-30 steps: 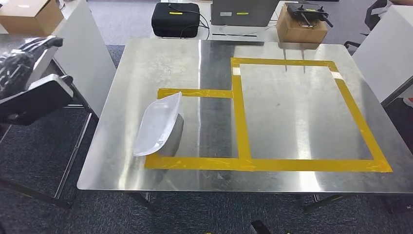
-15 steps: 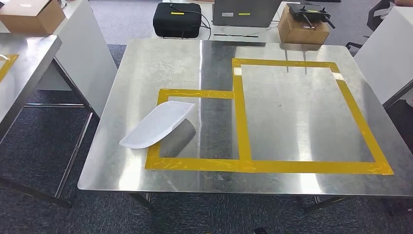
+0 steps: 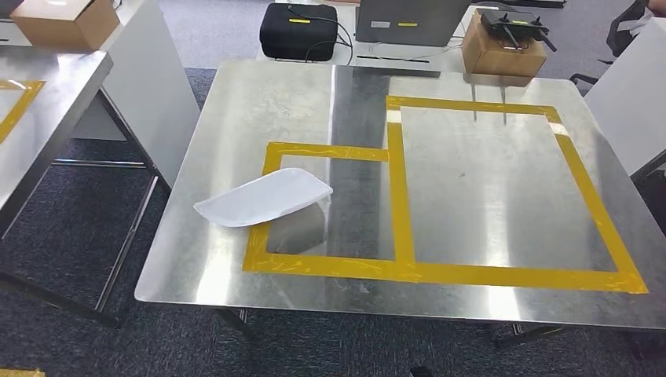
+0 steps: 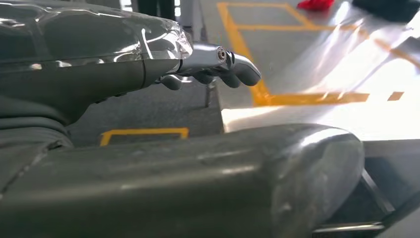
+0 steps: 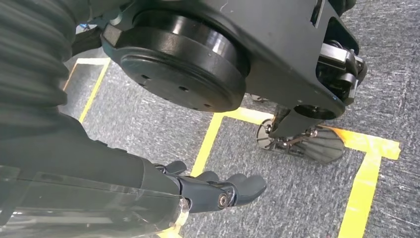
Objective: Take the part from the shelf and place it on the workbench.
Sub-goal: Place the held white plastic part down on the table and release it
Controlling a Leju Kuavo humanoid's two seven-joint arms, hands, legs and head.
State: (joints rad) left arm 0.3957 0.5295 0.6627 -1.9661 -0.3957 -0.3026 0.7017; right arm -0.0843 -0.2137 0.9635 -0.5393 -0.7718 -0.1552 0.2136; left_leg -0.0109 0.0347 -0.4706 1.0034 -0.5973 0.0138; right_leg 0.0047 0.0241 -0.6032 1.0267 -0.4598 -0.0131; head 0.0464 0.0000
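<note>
The white part [image 3: 263, 198] lies at the left centre of the head view on the steel workbench [image 3: 259, 102], straddling the left edge of the small yellow tape box [image 3: 330, 151]. The left hand [image 4: 208, 64] and right hand [image 5: 218, 191] hold nothing, fingers loosely extended. Judged placed; a neat finish would nudge it inside the tape. A black case [image 3: 298, 30] sits beyond, top centre
</note>
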